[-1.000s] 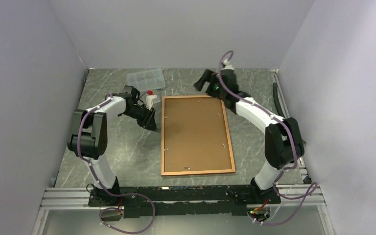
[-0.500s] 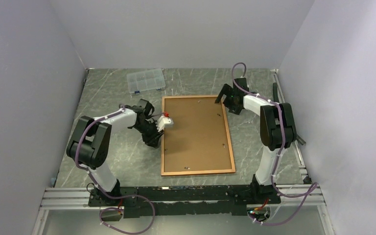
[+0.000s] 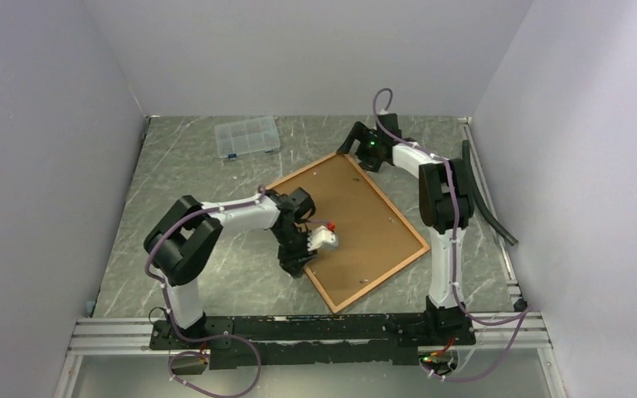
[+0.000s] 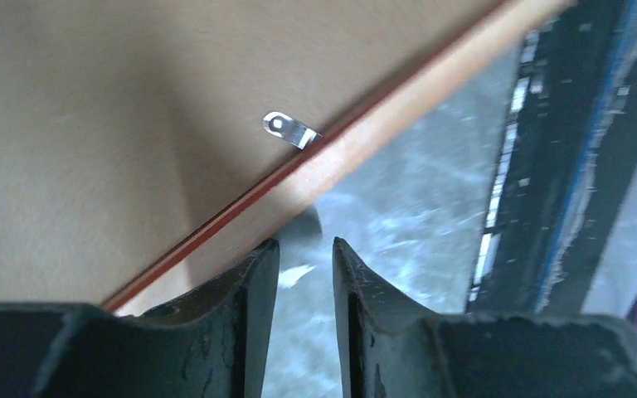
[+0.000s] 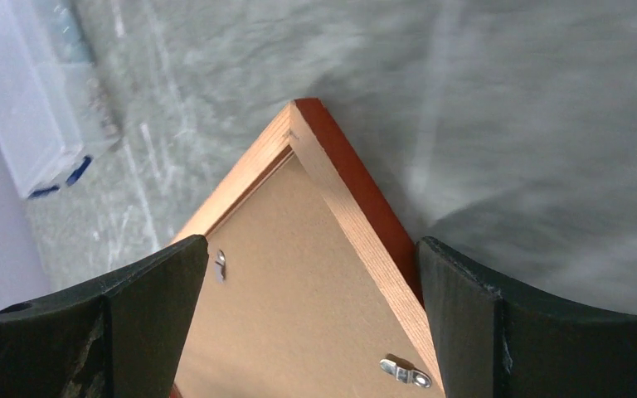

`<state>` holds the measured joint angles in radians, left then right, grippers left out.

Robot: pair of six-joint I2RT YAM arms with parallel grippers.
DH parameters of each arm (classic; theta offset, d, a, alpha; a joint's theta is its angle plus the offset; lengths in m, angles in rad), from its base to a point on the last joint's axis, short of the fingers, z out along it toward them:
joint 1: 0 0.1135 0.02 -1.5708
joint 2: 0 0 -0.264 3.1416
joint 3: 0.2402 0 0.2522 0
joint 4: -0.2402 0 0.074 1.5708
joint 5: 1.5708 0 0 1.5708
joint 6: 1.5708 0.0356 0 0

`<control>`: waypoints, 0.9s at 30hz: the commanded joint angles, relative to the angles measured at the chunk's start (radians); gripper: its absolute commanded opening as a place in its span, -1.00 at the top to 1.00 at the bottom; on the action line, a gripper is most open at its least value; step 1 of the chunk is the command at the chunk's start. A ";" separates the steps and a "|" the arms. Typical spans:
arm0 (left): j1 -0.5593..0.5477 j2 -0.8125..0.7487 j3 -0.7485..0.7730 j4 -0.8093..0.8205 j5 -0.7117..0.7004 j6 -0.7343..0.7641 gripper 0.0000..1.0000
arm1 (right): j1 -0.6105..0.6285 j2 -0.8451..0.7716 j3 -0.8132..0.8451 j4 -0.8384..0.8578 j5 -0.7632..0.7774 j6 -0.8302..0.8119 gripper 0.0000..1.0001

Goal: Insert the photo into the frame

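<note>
The frame (image 3: 391, 201) lies face down on the table, turned diagonally, with its brown backing board (image 3: 357, 228) up and held by small metal clips (image 4: 289, 130). The photo is out of view. My left gripper (image 3: 299, 264) sits low at the frame's near left edge (image 4: 332, 162). Its jaws stand a narrow gap apart with only table between them, and the left finger (image 4: 245, 282) is against the wooden edge. My right gripper (image 3: 355, 143) is wide open, straddling the frame's far corner (image 5: 357, 182) with its right finger against the outer edge.
A small clear compartment box (image 3: 249, 137) stands at the back left and also shows in the right wrist view (image 5: 25, 108). A black cable (image 3: 485, 195) runs along the right side. The arms' metal base rail (image 3: 299, 327) is close beyond the frame's near corner.
The frame has swung from square to diagonal, its near end now to the right. My left gripper moved right and nearer along the frame's edge. My right gripper shifted to the far corner.
</note>
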<state>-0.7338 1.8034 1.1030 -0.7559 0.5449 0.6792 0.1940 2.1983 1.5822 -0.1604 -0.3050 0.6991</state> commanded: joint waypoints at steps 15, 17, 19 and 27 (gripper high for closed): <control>0.218 -0.146 0.251 -0.514 0.238 0.103 -0.70 | 0.066 -0.212 0.095 -0.175 0.077 -0.081 -1.00; 0.308 -0.146 0.317 -0.529 0.231 0.118 -0.70 | 0.050 -0.341 -0.014 -0.176 0.121 -0.093 -1.00; 0.388 -0.120 0.374 -0.480 0.192 0.086 -0.70 | 0.039 -0.450 -0.104 -0.187 0.144 -0.090 -1.00; 0.606 0.154 0.593 -0.209 0.104 -0.168 -0.50 | -0.007 -0.852 -0.635 -0.313 0.215 0.061 -1.00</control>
<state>-0.1974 1.8267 1.6306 -1.1080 0.6708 0.6537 0.1814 1.4425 1.1255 -0.3336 -0.1970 0.6754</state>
